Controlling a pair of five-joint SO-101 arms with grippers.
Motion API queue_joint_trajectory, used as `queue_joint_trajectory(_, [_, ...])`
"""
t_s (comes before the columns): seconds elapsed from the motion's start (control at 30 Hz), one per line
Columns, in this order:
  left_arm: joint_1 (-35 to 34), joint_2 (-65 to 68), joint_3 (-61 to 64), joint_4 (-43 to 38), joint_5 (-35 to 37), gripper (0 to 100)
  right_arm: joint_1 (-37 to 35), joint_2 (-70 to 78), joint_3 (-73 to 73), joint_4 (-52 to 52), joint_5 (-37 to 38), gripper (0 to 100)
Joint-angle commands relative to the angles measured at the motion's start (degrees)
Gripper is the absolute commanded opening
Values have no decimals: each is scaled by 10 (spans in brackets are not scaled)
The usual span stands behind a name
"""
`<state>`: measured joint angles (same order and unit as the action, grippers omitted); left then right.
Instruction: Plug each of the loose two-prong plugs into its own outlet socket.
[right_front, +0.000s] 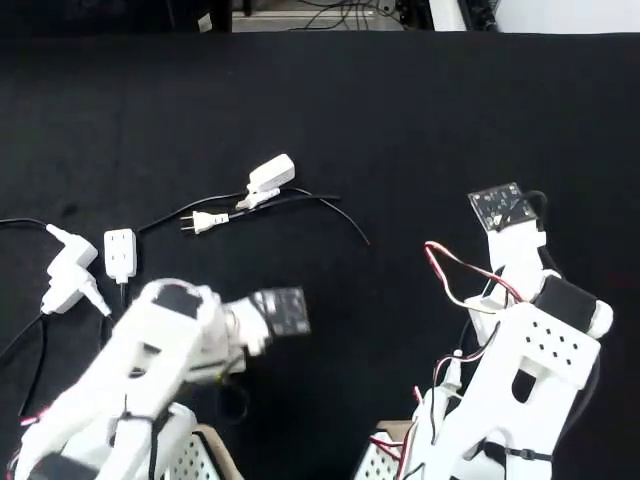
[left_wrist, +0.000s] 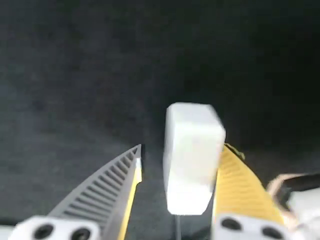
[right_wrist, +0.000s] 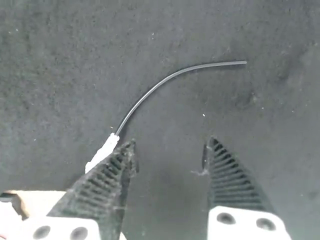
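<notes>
Left tool (left_wrist: 183, 147): released, fingers apart. A white block (left_wrist: 192, 157) stands between them, touching the yellow finger (left_wrist: 240, 190). A dark gap separates it from the grey ridged finger (left_wrist: 117, 187). A thin dark cord leaves the block's near end. The block rests on the cloth.

Right tool (right_wrist: 170, 144): released, ridged fingers spread over bare cloth. A thin black cable (right_wrist: 165, 82) arcs ahead of it. The cable's near end carries a small white piece (right_wrist: 102, 152), just beside one fingertip.

Surface: table (right_front: 400, 110) under matte black cloth, flecked with lint in the right wrist view.

Room: along the upper edge of the high view, beyond the table's far side, a strip of pale floor (right_front: 300, 15) with tangled cords.

High view, arms: left arm (right_front: 150, 350) at lower left, right arm (right_front: 530, 340) at lower right.

Task things, outward from the left arm:
- Outlet socket (right_front: 120, 254) lies flat at the left of the frame, just above and left of the arm's white housing.
- White plugs (right_front: 68, 265) are bunched just beside the socket, nearer the left edge.
- Two-prong plug (right_front: 205, 221) lies left of centre, above the left arm and apart from it, prongs toward the frame's left. Its cable trails toward centre and ends between the two arms.
- White adapter (right_front: 272, 173) sits near the plug, up and to the right of it.

All of these lie well apart from the right arm.
</notes>
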<state>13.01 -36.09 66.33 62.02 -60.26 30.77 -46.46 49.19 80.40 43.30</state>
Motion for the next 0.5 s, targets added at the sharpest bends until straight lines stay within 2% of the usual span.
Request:
queue_joint_trajectory(0.0, [-36, 41, -123, 52, -8, 232, 6, -9, -1, -4, 2, 211])
queue_joint_trajectory(0.1, [-36, 73, -204, 90, -9, 232, 6, -9, -1, -4, 2, 211])
queue_joint_trajectory(0.33, [-50, 170, -298, 50, -7, 232, 6, -9, -1, -3, 2, 211])
queue_joint_trajectory(0.47, [-52, 202, -361, 115, -5, 230, 6, -9, -6, -3, -4, 215])
